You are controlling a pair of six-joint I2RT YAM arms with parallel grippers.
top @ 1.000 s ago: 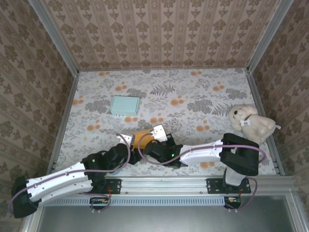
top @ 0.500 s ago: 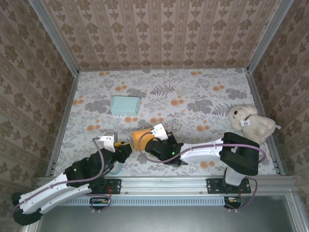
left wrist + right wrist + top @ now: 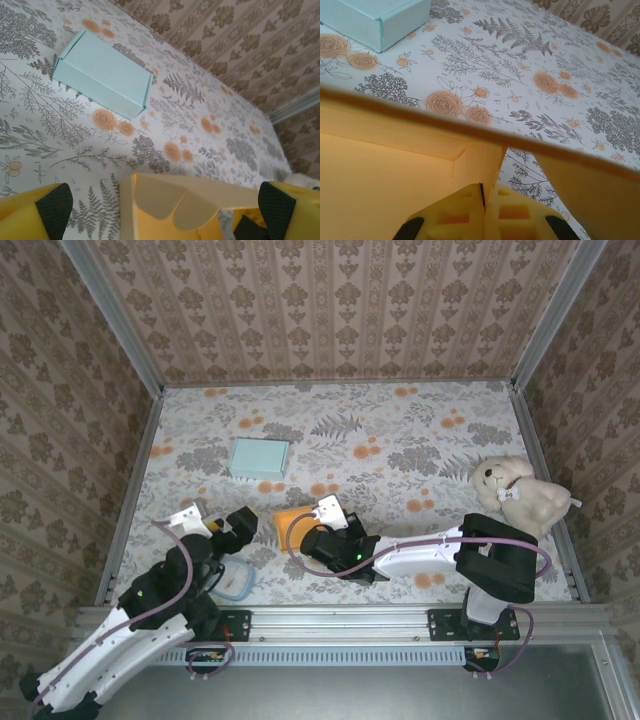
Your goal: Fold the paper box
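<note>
Floral tabletop point(image 3: 400, 430) — R claw point(image 3: 481, 200) clamps paper box point(image 3: 290, 524), L claw point(image 3: 238, 527) open at its 9 o'clock — best press flap point(image 3: 175, 210) squarely.

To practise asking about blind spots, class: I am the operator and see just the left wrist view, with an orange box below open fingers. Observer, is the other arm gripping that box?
Observer: Yes. In the right wrist view the right gripper is shut, and it seems to pinch a thin wall of the orange box.
Operator: Is my own gripper touching the box?
Observer: No. From above, the left gripper stands open and apart from it, on its left side.
Operator: What is the pale sliver at my right edge?
Observer: A teddy bear, sitting near the right rim of the table.
</note>
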